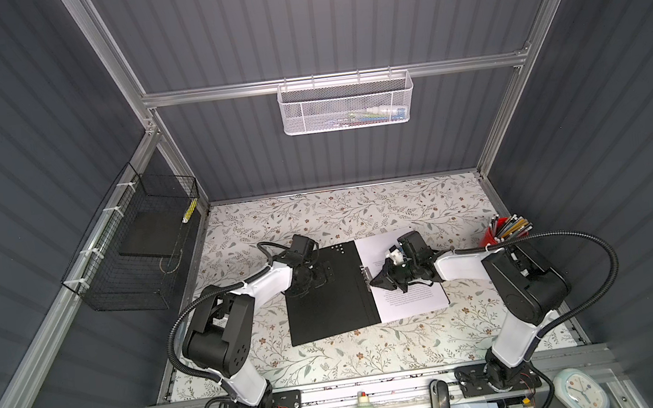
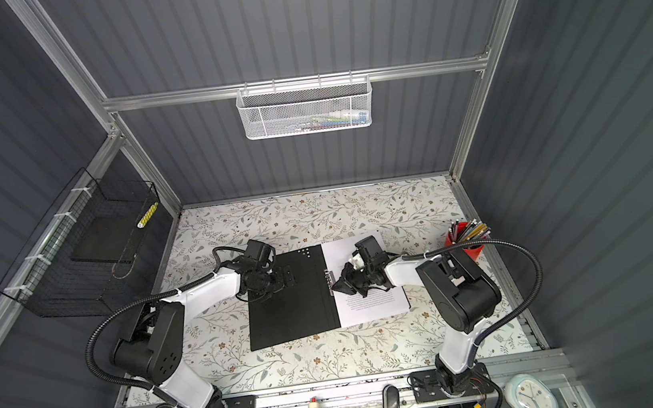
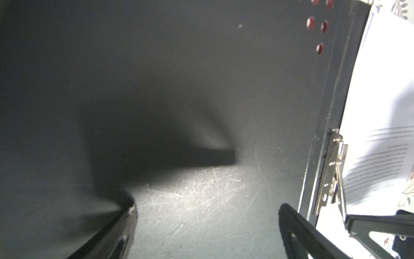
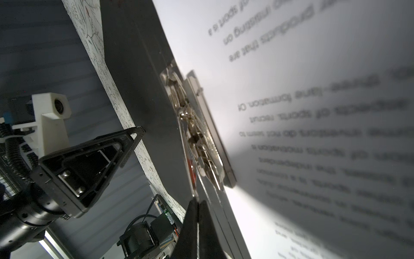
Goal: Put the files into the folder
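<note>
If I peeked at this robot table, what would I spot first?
A big open folder, black inside, lies mid-table with white files on its right half. The right gripper, pinched shut, points at the shiny clip on the spine, and the left gripper spreads wide over the bare half.

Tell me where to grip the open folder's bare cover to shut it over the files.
Probably its free outer edge, coming in low from the left. The folder lies flat and open, hinged by the clip, with the files on the other half, so only that edge swings up. The open left gripper is over that cover.
</note>
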